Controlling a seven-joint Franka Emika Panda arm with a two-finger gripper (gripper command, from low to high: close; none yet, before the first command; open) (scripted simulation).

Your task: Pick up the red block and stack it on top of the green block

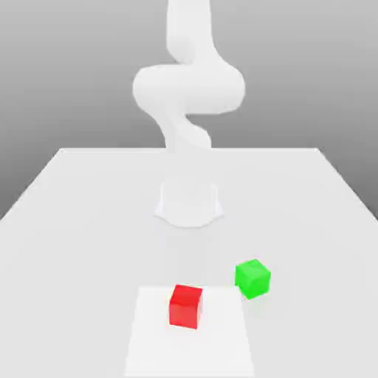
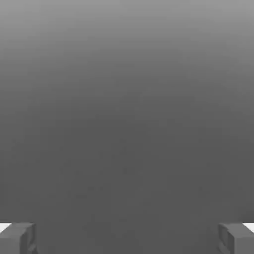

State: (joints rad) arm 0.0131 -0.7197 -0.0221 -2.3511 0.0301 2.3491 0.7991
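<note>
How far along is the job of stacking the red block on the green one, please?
Nothing looks done yet: the red block sits on the white square, apart from the green block on the table. Nothing is in hand; the jaws stand wide open. Picking up the red block and setting it on the green one are both left.

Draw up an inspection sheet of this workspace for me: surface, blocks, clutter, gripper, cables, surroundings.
Surface: pale tabletop, with a white square patch on it.
Job's things: red block on the white patch; green block just off it, toward the exterior view's right; not stacked.
Clutter: nothing seen.
Gripper: open, fingers wide apart, nothing between them.
Cables: nothing seen.
Surroundings: white robot arm behind the blocks; plain grey background.
</note>
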